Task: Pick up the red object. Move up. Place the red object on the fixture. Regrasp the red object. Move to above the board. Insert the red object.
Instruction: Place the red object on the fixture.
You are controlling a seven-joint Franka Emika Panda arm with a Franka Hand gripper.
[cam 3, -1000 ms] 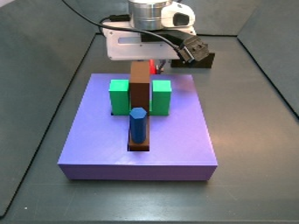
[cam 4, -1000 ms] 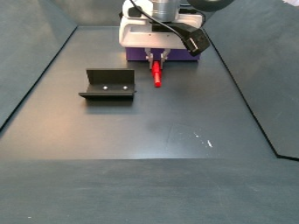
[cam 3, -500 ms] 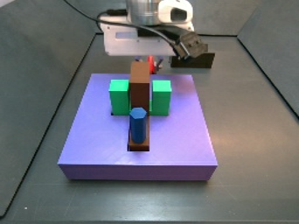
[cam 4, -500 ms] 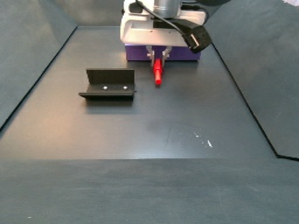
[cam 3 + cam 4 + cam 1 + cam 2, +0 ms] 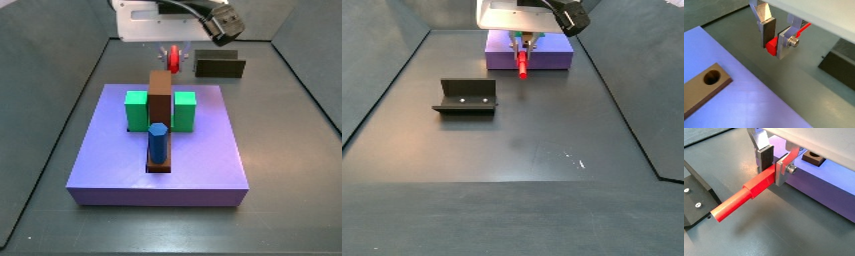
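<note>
Raised since the earlier frames: hand (image 5: 175, 58) and red object (image 5: 521, 61), both higher in both side views and clear of the bench (image 5: 543, 140).

Bench: dark grey floor, carries the board and the fixture.

Board (image 5: 160, 150): lavender-purple slab, flat on the bench. Bears two green blocks (image 5: 136, 111), a long brown bar (image 5: 160, 100) running between them, and a blue peg (image 5: 156, 142) upright at the bar's near end. In a wrist view the bar's end shows a round hole (image 5: 711, 77).

Arm: white wrist body (image 5: 158, 22) at the top of both side views, pointing straight down, hanging just beyond the board's far edge.

Fixture (image 5: 465, 97): dark L-shaped bracket on a base plate, standing on the bench well apart from the hand; nothing on it.

Hand: silver fingers (image 5: 781, 169) with dark pads, closed narrow on the red object.

Red object (image 5: 745, 196): bright red peg, clamped at one end between the pads; lies roughly level, its free end reaching out towards the fixture side in a wrist view. Held in the air, beside the board's edge.
</note>
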